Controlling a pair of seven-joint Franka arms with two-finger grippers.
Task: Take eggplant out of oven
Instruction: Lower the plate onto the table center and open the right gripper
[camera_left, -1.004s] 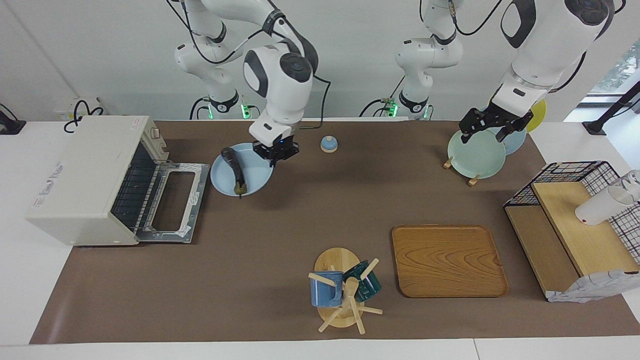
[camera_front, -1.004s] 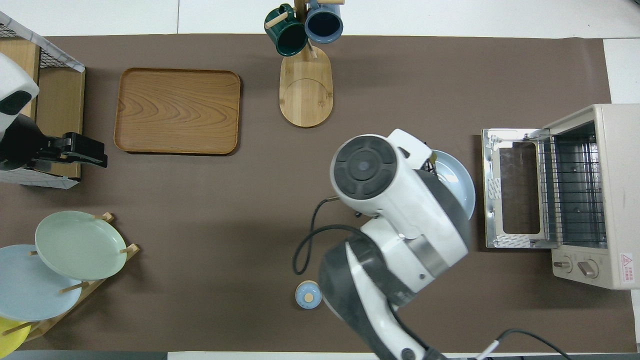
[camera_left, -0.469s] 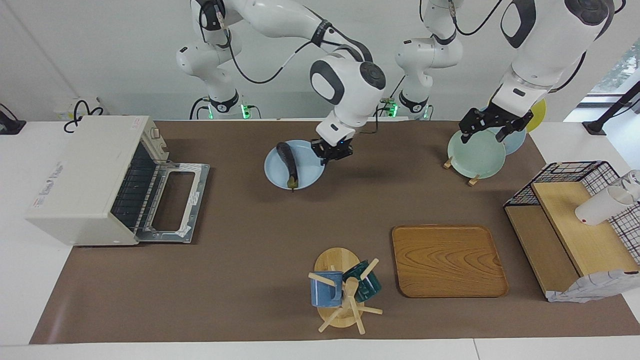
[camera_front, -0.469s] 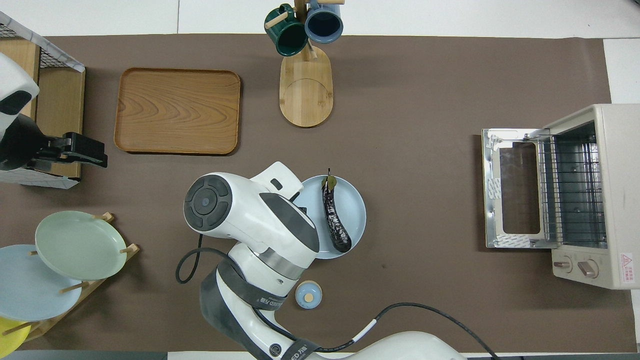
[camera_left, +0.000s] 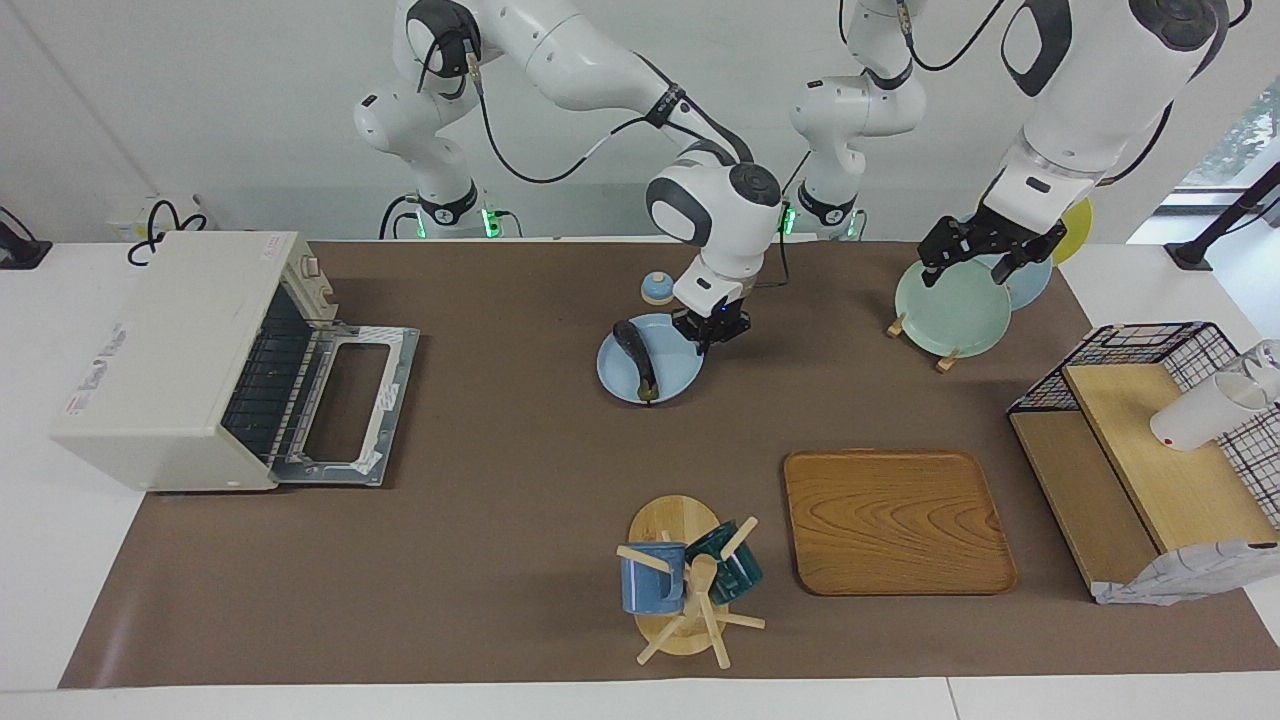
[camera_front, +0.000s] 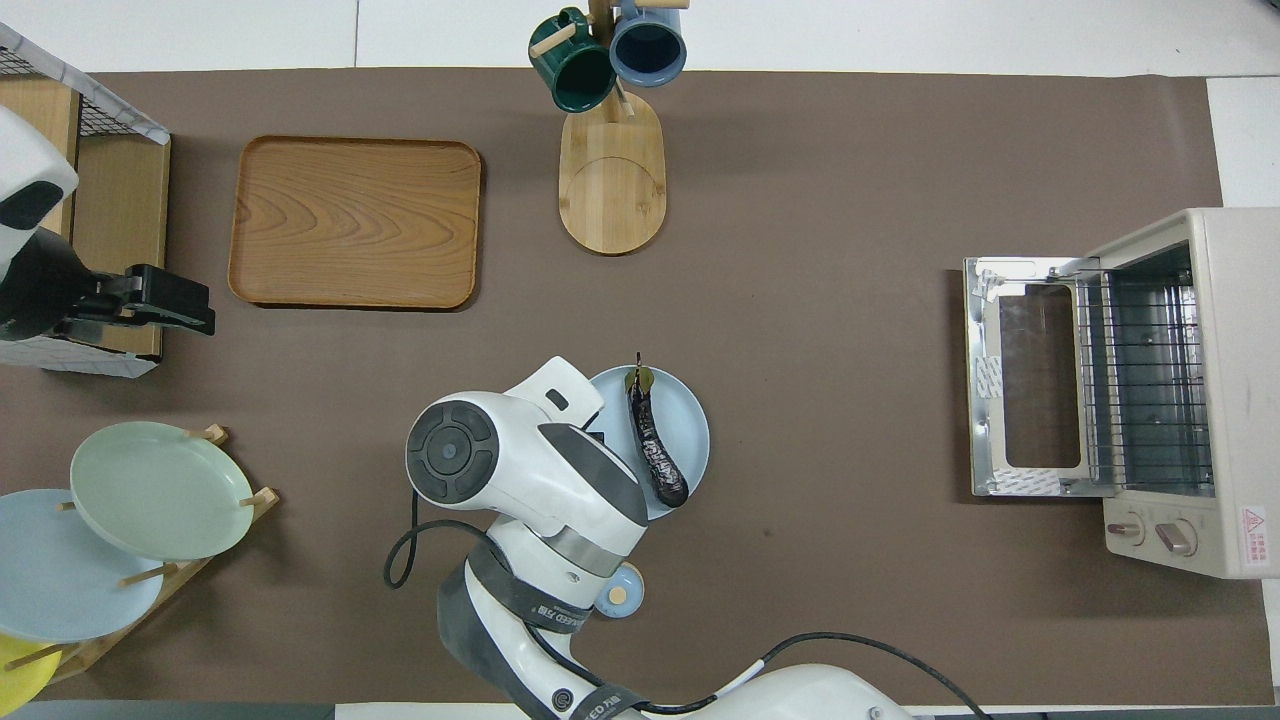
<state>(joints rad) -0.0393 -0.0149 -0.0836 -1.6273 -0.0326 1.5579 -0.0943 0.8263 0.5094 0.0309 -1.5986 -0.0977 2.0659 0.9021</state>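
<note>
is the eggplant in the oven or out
Out: the eggplant lies on a blue plate mid-table; the oven stands open, rack bare.

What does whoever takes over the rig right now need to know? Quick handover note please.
Right claw: shut on the rim of the light blue plate, at mid-table.
Left claw: open, waiting beside the wooden shelf at the left arm's end.
Eggplant: lies on the light blue plate, outside the oven.
Oven: at the right arm's end, door folded down, rack bare.
Done: eggplant is out of the oven.
Left: release the plate, retract the right arm; oven door is open if it needs closing.
</note>
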